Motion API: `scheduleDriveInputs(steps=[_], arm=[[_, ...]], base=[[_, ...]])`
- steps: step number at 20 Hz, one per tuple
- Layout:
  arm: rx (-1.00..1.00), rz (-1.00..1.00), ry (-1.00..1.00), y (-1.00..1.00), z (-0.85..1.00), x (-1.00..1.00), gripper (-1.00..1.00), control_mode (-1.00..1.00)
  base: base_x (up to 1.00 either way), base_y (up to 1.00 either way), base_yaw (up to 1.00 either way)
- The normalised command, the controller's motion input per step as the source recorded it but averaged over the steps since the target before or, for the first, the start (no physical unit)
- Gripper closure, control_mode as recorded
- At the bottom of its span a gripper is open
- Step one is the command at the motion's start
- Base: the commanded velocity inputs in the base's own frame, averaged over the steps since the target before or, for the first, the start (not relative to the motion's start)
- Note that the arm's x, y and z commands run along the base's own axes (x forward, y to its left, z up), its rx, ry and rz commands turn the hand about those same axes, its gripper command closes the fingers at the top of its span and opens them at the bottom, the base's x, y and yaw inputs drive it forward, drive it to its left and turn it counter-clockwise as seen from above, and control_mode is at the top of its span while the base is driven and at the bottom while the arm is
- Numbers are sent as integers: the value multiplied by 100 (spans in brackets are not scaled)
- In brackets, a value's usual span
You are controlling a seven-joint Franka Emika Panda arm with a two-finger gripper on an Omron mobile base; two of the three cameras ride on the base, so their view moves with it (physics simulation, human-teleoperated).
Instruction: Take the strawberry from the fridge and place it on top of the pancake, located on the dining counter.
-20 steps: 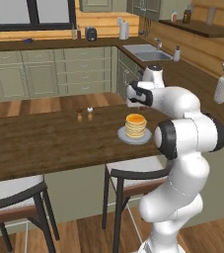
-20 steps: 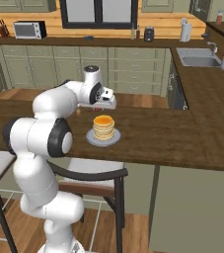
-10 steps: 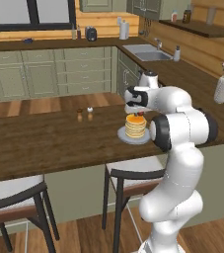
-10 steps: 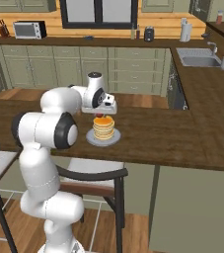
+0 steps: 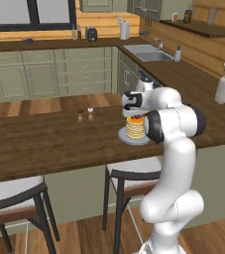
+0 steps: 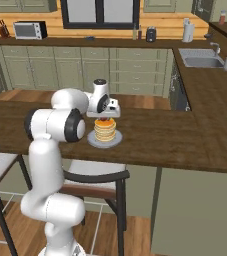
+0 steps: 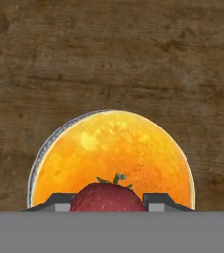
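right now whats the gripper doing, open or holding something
Gripper: shut on the strawberry, above the pancake on the dining counter.

Two base views from behind either flank, sharing the pancake (image 5: 135,127) on the dining counter (image 5: 44,144) — hand view straight down, close above.

Domestic kitchen, rendered. Fittings: pale green cabinets (image 6: 60,70), sink (image 6: 201,61) with tap, microwave (image 6: 30,30), window (image 6: 102,11), timber walls, wood floor, dark wooden bench (image 6: 185,142) with stools (image 5: 131,173).
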Motion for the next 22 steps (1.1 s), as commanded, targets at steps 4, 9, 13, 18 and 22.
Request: scheduleDriveInputs(steps=[4, 9, 13, 18, 22], arm=[[0, 4, 1, 0, -22, 0, 100, -100], [0, 1, 3, 0, -20, -1, 100, -100], [0, 0, 0, 0, -2, 0, 100, -100], [0, 0, 0, 0, 0, 0, -100, -100], [0, 0, 0, 0, 0, -1, -100, -100]], base=[[0, 0, 0], [0, 0, 0], [0, 0, 0], [0, 0, 0], [0, 0, 0]])
